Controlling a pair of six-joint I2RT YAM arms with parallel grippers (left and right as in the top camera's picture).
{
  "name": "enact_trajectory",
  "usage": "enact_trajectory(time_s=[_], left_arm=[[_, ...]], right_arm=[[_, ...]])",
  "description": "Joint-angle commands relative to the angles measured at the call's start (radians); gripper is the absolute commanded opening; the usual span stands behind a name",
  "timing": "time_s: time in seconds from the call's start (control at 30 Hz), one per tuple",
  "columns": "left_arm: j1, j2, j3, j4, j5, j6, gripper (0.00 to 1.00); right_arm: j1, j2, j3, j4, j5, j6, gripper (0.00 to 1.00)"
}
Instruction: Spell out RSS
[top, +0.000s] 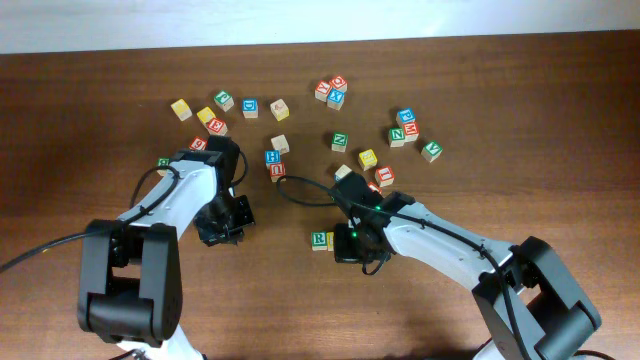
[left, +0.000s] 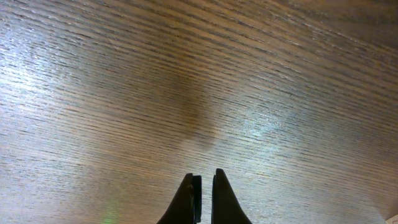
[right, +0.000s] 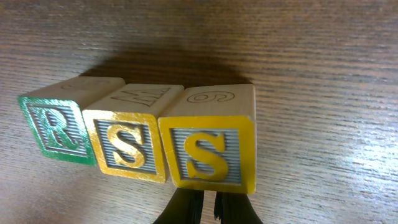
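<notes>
In the right wrist view three wooden letter blocks stand side by side on the brown table: a green R block (right: 55, 127), a yellow S block (right: 127, 144) and a second yellow S block (right: 208, 152), touching in a slightly curved row. My right gripper (right: 207, 208) is shut and empty, its tips just in front of the second S block. In the overhead view the R block (top: 318, 240) shows beside the right gripper (top: 352, 245), which hides the second S block and part of the first. My left gripper (left: 205, 196) is shut and empty over bare wood, left of the row (top: 222, 230).
Several loose letter blocks lie scattered across the far half of the table, among them a blue one (top: 250, 107), a red and blue cluster (top: 330, 92) and a group at the right (top: 405, 128). A blue and red pair (top: 274, 163) sits near the left arm.
</notes>
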Motion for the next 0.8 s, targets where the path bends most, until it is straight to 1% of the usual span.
enact_trajectory(time_s=[0.0,0.37,0.5,0.63,0.77], left_arm=[[0.003,-0.02,-0.01,-0.002,0.007,0.002,0.02],[0.002,-0.02,-0.01,-0.002,0.009,0.002,0.02],[-0.006,-0.02,-0.01,-0.002,0.018,0.043,0.01],[-0.03,-0.02,-0.01,0.005,0.023,0.043,0.0],[-0.065,-0.019,-0.011,0.042,0.063,0.043,0.0]], right_arm=[[0.008,-0.005,-0.007,0.006,-0.003,0.008,0.04],[0.008,-0.005,-0.007,-0.016,-0.03,0.007,0.04],[0.007,-0.008,-0.007,-0.043,-0.079,-0.028,0.04],[-0.002,-0.031,0.01,-0.115,-0.08,-0.05,0.04],[-0.064,-0.069,0.043,-0.178,-0.07,-0.086,0.04]])
